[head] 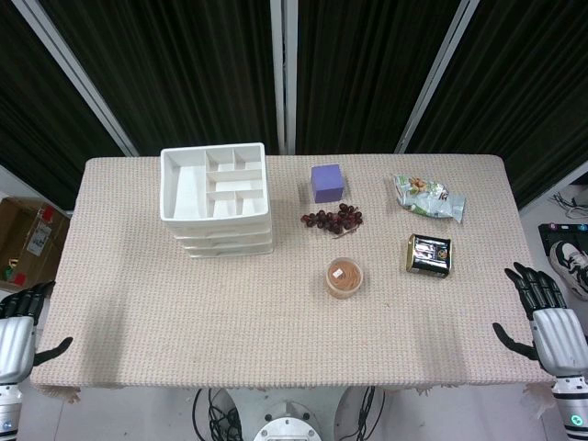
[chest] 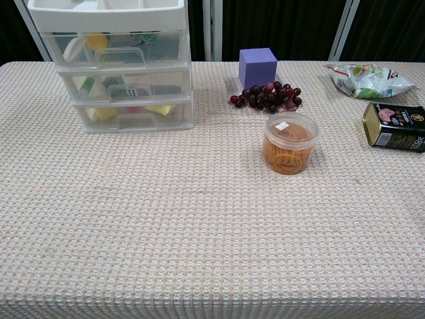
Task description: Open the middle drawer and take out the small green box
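Beige woven tabletop [head: 184, 303] before dark curtains, white drawer unit [chest: 126, 86] at far left with all drawers closed, green box not discernible inside, left hand [head: 20, 326] and right hand [head: 547, 317] beside the edges, fingers apart, holding nothing.

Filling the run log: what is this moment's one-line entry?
middle drawer: closed | left hand: open, off table | right hand: open, off table | stage: not started

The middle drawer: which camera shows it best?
The chest view. It faces the drawer unit's front, so the middle drawer, its handle and the jumbled contents behind the clear front all show; it is closed. The head view looks straight down, showing only the unit's top tray and thin drawer edges below it.
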Available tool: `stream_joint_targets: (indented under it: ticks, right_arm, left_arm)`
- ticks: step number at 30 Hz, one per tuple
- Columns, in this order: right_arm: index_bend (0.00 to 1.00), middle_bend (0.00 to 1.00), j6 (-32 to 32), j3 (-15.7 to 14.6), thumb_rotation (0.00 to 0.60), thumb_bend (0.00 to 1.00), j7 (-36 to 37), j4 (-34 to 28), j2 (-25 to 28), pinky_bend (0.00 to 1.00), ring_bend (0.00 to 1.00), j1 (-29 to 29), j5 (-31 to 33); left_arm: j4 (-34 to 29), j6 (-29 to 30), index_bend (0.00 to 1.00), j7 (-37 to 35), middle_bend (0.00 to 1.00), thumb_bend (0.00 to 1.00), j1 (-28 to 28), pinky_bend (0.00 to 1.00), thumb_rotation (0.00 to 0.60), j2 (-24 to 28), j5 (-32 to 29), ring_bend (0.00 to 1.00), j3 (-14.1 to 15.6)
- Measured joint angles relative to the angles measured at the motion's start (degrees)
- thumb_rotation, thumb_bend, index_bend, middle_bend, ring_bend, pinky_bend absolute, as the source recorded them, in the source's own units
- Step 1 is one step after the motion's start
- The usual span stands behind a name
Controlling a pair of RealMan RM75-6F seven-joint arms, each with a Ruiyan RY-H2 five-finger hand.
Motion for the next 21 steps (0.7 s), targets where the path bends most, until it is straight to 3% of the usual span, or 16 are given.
stream_joint_targets:
  ticks: [16, 18, 21]
  right_arm:
    - [0.0, 0.02, -1.8, 1.21, 0.6, 0.21, -1.13, -1.11, 0.3, 0.0, 0.0, 1.87, 1.0]
    - [0.0, 0.02, -1.45, 1.57, 0.6, 0.21, -1.07, -1.11, 0.59, 0.0, 0.0, 1.94, 1.07]
    - [0.0, 0.02, -0.94, 1.99, 0.6, 0.21, -1.33, -1.46, 1.22, 0.0, 0.0, 2.19, 0.78]
  left_arm:
    - [-1.08, -2.92, 0.15, 0.99, 0.16, 0.1, -1.68, 0.19, 0.6, -0.58, -1.09, 0.16, -0.75]
    - [-1.69, -3.85, 0.16, 0.42, 0.17, 0.1, -2.42, 0.23, 0.6, -0.91, -1.06, 0.18, -1.03]
    - [-2.64, -4.61, 0.19, -1.07, 0.24, 0.12, -4.02, 0.43, 0.6, -2.26, -0.57, 0.28, -2.1]
